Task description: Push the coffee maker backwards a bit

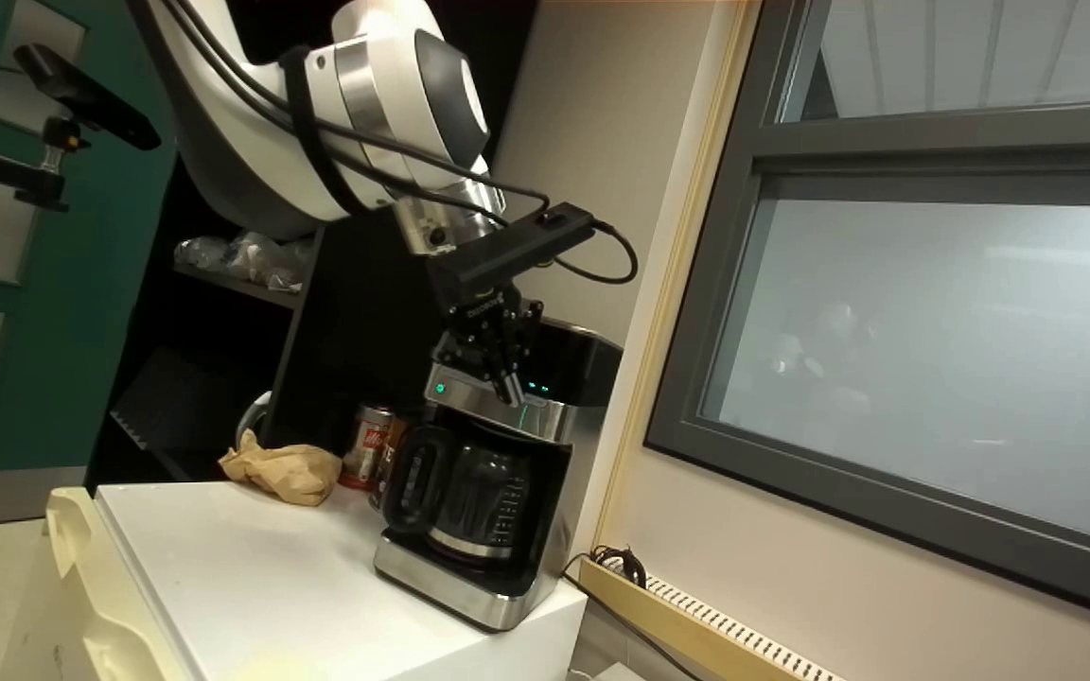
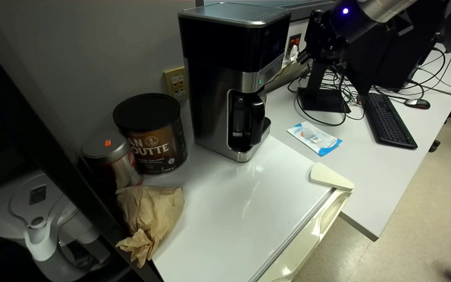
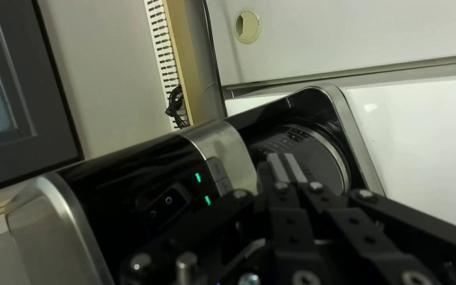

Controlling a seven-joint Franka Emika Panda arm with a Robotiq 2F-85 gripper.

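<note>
The coffee maker (image 1: 578, 473) stands upright on a white cabinet top, a boxy black and silver machine with green panel lights. In an exterior view its side (image 2: 213, 105) and front show, with the dark glass carafe (image 1: 483, 501) inside. My gripper (image 1: 510, 390) is shut and empty, pointing down in front of the control panel. In an exterior view the fingertips (image 2: 302, 58) appear a little apart from the machine's front. In the wrist view the closed fingertips (image 3: 287, 168) overlap the carafe area, beside the silver panel band of the coffee maker (image 3: 228, 150); contact cannot be told there.
A brown coffee tin (image 2: 155, 145), a smaller red and silver can (image 2: 112, 156) and a crumpled paper bag (image 2: 151, 215) stand beside the machine. The wall (image 1: 640, 180) is close behind it. A monitor stand (image 2: 323, 100) and a packet (image 2: 314, 137) are on the adjoining desk.
</note>
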